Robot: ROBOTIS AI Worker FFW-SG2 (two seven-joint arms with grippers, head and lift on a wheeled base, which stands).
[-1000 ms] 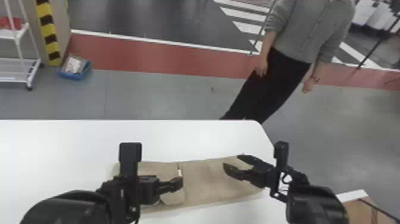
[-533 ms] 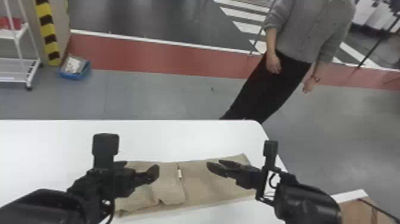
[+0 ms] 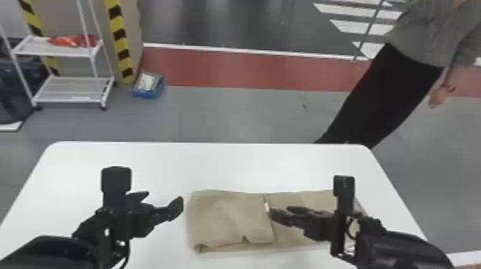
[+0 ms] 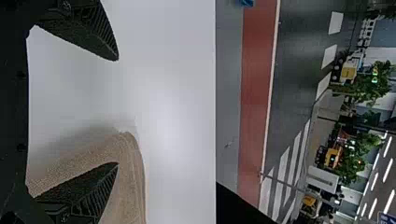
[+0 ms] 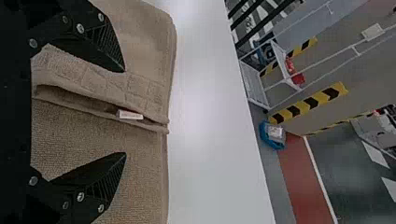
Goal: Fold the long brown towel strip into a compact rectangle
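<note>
The brown towel (image 3: 229, 218) lies flat on the white table, its left part folded over so that an edge with a small white tag runs across its middle. Just left of the towel is my left gripper (image 3: 161, 202), open and holding nothing. My right gripper (image 3: 281, 213) is above the towel near that folded edge. In the left wrist view my left gripper (image 4: 117, 112) has its fingers wide apart, one over the towel's end (image 4: 128, 186). In the right wrist view the open fingers of my right gripper (image 5: 125, 114) stand either side of the folded edge and tag (image 5: 130, 115).
The white table (image 3: 214, 164) has a bare stretch behind the towel and another at its left. On the floor beyond stand a white shelf rack (image 3: 71, 89) and a blue bin (image 3: 148, 86).
The head view has swung toward the left. My left gripper has moved left off the folded part to beside the towel, and my right gripper has shifted left toward the folded edge.
</note>
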